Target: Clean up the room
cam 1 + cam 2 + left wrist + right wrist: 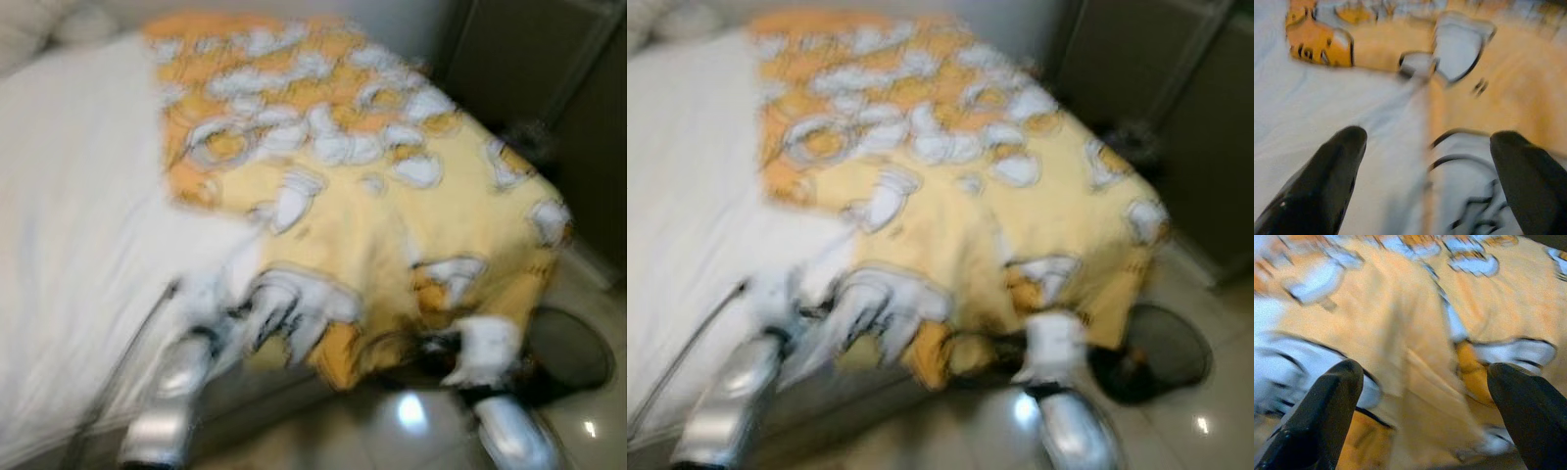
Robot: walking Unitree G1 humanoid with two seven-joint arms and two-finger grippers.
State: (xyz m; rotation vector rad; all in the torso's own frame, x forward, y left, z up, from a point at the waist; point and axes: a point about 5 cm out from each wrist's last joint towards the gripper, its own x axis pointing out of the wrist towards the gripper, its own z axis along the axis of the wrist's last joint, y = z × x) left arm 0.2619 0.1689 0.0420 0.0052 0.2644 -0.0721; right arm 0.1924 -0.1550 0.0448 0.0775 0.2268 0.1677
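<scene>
Yellow cartoon-print blanket [392,225] hangs off the bed [69,245] corner, so left gripper [1425,161] and right gripper [1425,401] both hover spread apart over its edge, probably to straighten it.

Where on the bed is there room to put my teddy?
The bare white sheet on the robot's left, beside the yellow blanket, is free. The bed's near edge is crowded: left claw and right claw both reach there, open.

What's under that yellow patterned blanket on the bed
The yellow blanket lies over a bed with a white sheet bare beside it. Its edge hangs down over the bed's foot; a dark round object sits on the floor there. Whatever else it covers is hidden.
</scene>
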